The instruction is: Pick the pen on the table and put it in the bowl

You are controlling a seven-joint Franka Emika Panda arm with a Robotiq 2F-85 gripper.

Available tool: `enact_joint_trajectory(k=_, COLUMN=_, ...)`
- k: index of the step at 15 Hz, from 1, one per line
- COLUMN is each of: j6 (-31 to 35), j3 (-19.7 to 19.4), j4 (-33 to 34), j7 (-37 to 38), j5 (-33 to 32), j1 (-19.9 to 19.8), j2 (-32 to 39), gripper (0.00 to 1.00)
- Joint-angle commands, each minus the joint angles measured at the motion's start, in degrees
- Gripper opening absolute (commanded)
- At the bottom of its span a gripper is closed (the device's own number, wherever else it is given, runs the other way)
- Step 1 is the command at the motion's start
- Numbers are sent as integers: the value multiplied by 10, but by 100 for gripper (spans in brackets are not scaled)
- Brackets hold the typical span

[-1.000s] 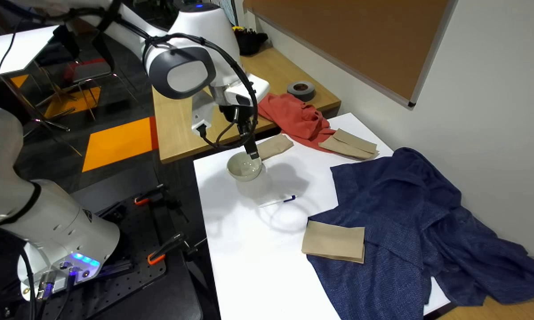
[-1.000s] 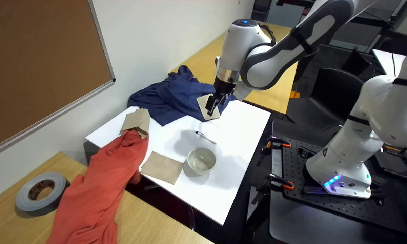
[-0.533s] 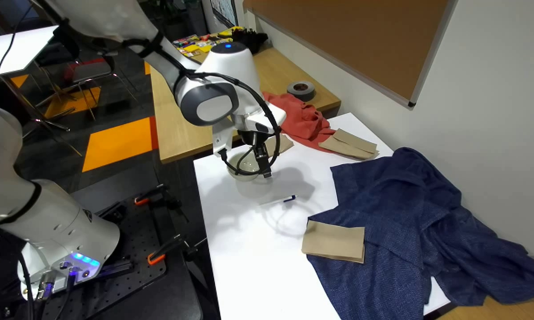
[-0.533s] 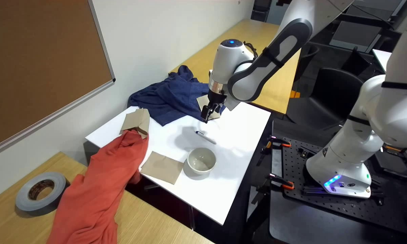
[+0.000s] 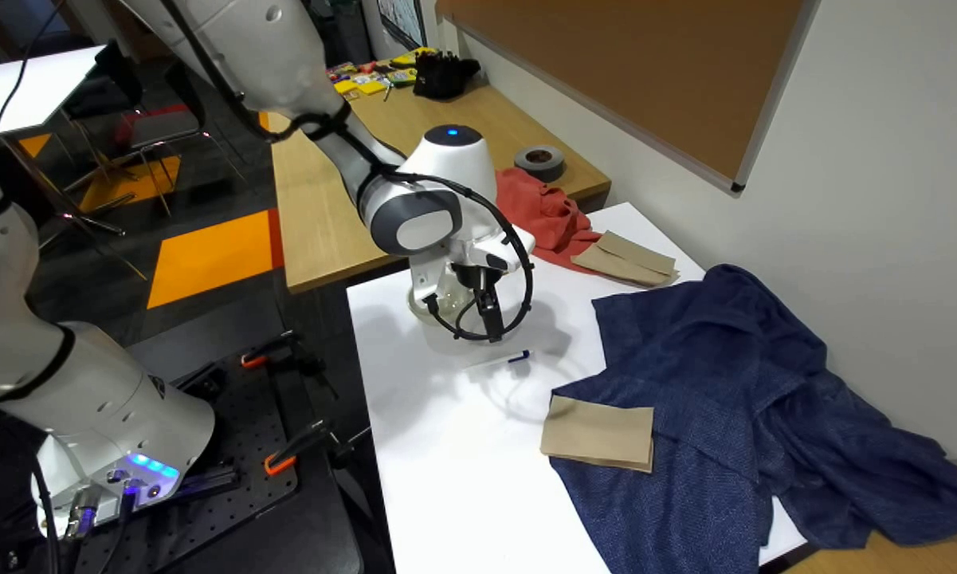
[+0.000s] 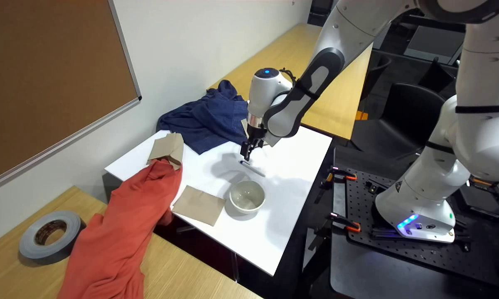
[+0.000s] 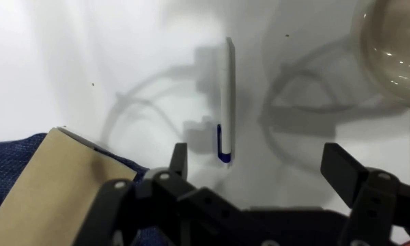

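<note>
End effector point(image 7: 254, 160) hangs above the table point(image 7: 150, 44) near the pen point(image 7: 226, 102), jaws spread wide, gripping nothing

From above opposite desk point(image 6: 282, 224) edges, both exterior views face inward, sharing pen point(image 7: 226, 106) and bowl point(image 6: 247, 199) with the close, downward wrist view.

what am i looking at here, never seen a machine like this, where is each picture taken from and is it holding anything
This is one white robot arm ending in a black gripper, a sort of two-fingered grabber. The wide pictures come from two cameras outside the robot; the close-up comes from a camera on its wrist. On the white table are a white pen, brown paper-like sheets, dark blue cloth and a small cream bowl. Nothing is held: the jaws are apart and the pen lies on the table.
</note>
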Motion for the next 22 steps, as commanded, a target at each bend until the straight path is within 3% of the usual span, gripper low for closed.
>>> enact_joint_trajectory(k=1, j6=10, j3=-6, j4=40, j7=-20, j5=27, j1=1, j2=51, gripper=100)
enact_joint_trajectory(k=10, j6=5, j3=1, j4=97, j7=-33, j5=52, j1=-11, j2=125, gripper=100)
enact_joint_trajectory(k=21, j6=2, j3=0, j4=124, j7=-32, j5=64, j1=-24, j2=168, gripper=100)
enact_joint_trajectory(k=22, j6=2, j3=1, j4=125, j7=-32, j5=64, j1=-25, j2=170, gripper=75)
